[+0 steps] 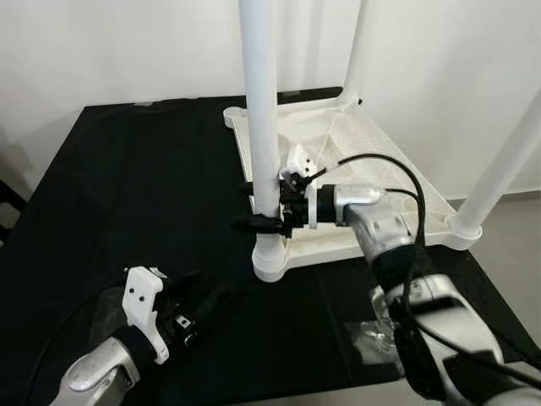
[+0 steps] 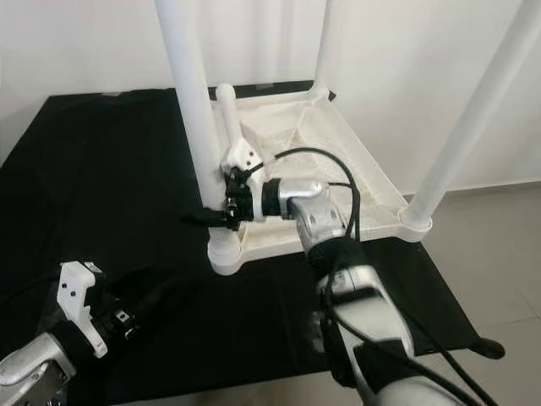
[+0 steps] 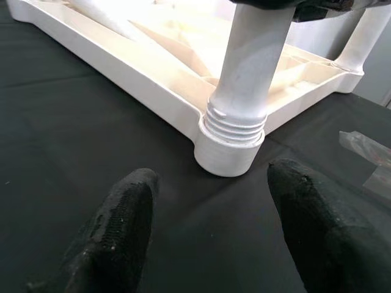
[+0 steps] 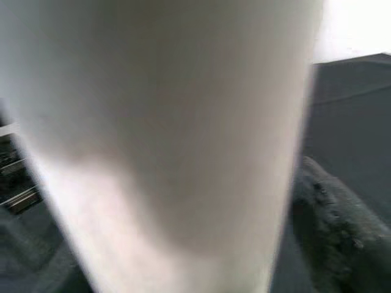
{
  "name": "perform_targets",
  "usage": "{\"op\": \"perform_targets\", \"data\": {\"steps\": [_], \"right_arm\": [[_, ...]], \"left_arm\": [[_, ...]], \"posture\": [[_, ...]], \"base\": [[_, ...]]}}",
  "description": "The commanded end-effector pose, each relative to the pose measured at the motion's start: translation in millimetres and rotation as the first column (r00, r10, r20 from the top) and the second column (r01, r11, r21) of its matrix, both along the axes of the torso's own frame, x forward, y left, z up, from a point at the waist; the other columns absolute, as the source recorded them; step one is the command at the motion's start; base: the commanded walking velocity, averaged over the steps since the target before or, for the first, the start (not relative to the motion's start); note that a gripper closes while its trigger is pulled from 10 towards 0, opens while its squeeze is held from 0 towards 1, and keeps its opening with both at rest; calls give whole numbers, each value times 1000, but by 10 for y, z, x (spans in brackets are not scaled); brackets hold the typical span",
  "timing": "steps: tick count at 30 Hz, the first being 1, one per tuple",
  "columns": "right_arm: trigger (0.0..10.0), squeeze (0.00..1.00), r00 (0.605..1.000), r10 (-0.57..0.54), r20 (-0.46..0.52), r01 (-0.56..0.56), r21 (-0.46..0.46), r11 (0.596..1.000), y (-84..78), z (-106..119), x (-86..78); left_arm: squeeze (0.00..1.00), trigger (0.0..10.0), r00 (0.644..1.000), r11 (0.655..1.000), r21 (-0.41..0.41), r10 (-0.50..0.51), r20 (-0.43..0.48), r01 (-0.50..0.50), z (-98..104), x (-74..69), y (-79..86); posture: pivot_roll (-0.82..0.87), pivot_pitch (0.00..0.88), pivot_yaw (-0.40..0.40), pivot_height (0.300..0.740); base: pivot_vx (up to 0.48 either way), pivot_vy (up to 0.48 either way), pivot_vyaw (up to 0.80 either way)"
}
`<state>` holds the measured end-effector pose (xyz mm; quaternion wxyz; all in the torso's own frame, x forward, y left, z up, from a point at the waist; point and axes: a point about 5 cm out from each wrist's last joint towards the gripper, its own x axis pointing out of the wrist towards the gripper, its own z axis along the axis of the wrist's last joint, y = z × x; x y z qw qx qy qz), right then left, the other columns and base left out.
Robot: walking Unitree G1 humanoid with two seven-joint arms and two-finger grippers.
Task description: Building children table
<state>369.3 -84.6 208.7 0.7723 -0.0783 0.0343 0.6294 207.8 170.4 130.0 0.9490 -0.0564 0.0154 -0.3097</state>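
Note:
A white plastic children's table (image 1: 325, 249) lies upside down on a black cloth. Its near-left leg (image 1: 263, 127) stands upright in the corner socket (image 3: 231, 143), where screw threads show at the base. My right gripper (image 1: 258, 222) is open around this leg just above the socket; in the right wrist view the leg (image 4: 165, 140) is very close, with one black finger (image 4: 336, 232) beside it. My left gripper (image 1: 210, 301) rests low over the cloth in front of that corner, open, its fingers (image 3: 116, 232) spread wide and holding nothing.
Two more white legs stand upright, one at the far corner (image 1: 355, 51) and one at the right corner (image 1: 503, 161). A clear plastic bag (image 1: 372, 334) lies on the cloth near my right arm. The black cloth (image 1: 127, 186) stretches bare to the left.

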Motion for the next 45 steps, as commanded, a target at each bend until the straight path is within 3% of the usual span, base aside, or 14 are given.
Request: {"op": "perform_targets", "data": {"steps": [1,14,17,19,21,24,31,32,34,35,41,42,44,45], "right_arm": [[0,0,999,-39,-15,38,-12,999,-64,-28,47],[0,0,993,-109,-47,106,-56,993,-194,-317,30],[0,0,947,-321,-14,317,-122,941,-276,-495,68],[0,0,854,-518,-44,509,-130,851,-246,-691,24],[0,0,756,-651,-66,642,-122,757,-14,-915,-388],[0,0,686,-719,-114,715,-83,695,81,-914,-643],[0,0,674,-736,-64,736,-30,677,79,-747,-409],[8314,0,675,-736,-59,735,-34,677,85,-720,-377],[8314,0,656,-753,-54,751,-46,658,96,-671,-390],[10000,1000,665,-744,-60,744,-35,668,106,-604,-373],[10000,1000,834,-549,-52,552,62,832,201,-245,-224],[10000,678,924,-381,-7,380,104,919,235,-80,-147],[10000,678,943,-332,4,330,110,938,237,-40,-129],[10000,0,976,-212,44,208,90,974,237,-18,-129]], "left_arm": [[0,10000,1000,1000,9,-7,-13,7,-43,-22,-9],[0,10000,1000,999,51,-8,3,7,-39,-77,-29],[0,10000,1000,999,44,-13,3,13,-27,-87,-35],[0,10000,1000,999,34,-16,2,16,-18,-99,-29],[0,10000,1000,1000,25,-16,0,16,-1,-98,-12],[0,10000,1000,1000,22,-17,1,17,7,-97,-3],[0,10000,1000,999,13,-29,-6,29,6,-75,-2],[0,10000,1000,1000,13,-23,-4,23,6,-74,1],[0,10000,1000,1000,13,-17,-2,17,8,-75,4],[0,10000,1000,1000,11,-13,0,13,12,-73,3],[0,10000,1000,1000,7,-10,2,10,17,-59,-9],[0,10000,1000,1000,7,-13,1,13,15,-53,-13],[0,10000,1000,1000,7,-14,0,14,14,-52,-13],[0,10000,1000,1000,7,-14,0,14,10,-52,-16]], "posture": [[39,49,18,740],[21,68,19,740],[19,76,14,740],[12,87,6,740],[7,102,20,740],[-1,107,28,740],[-10,99,31,740],[-10,99,31,740],[-10,99,31,740],[-5,98,27,740],[5,95,22,740],[10,93,20,740],[10,93,20,740],[11,89,21,740]], "base": [[0,0,0],[0,0,0],[0,0,0],[0,0,0],[0,0,0],[0,0,0],[0,0,0],[0,0,0],[0,0,0],[0,0,0],[0,0,0],[0,0,0],[0,0,0],[0,0,0]]}}
